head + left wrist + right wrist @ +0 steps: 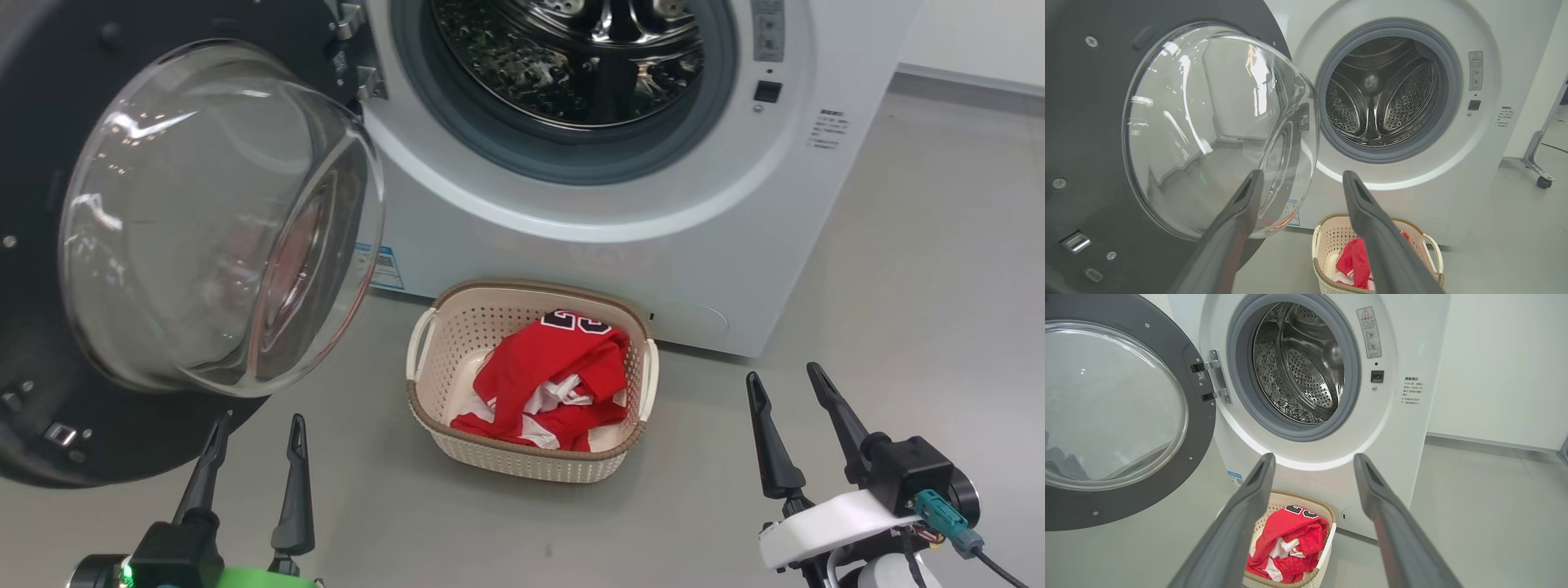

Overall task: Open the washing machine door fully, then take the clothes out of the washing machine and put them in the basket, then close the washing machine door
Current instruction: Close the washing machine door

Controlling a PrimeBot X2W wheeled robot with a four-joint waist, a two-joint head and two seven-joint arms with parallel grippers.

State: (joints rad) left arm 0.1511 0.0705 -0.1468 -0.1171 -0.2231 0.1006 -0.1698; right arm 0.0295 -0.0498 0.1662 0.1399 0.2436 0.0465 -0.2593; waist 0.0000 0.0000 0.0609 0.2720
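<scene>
The white washing machine stands with its door swung wide open to the left, its glass bowl bulging toward me. Its steel drum looks bare inside. Red clothes with white trim and a dark number lie in the cream basket on the floor in front of the machine. My left gripper is open at the lower left, just below the door's rim, holding nothing. At the lower right, my right gripper is open too, right of the basket. Nothing lies between the right fingers.
Grey floor stretches to the right of the machine. A white wall stands behind it. A metal stand leg with a castor is at the far right in the left wrist view. The open door takes up the space on my left.
</scene>
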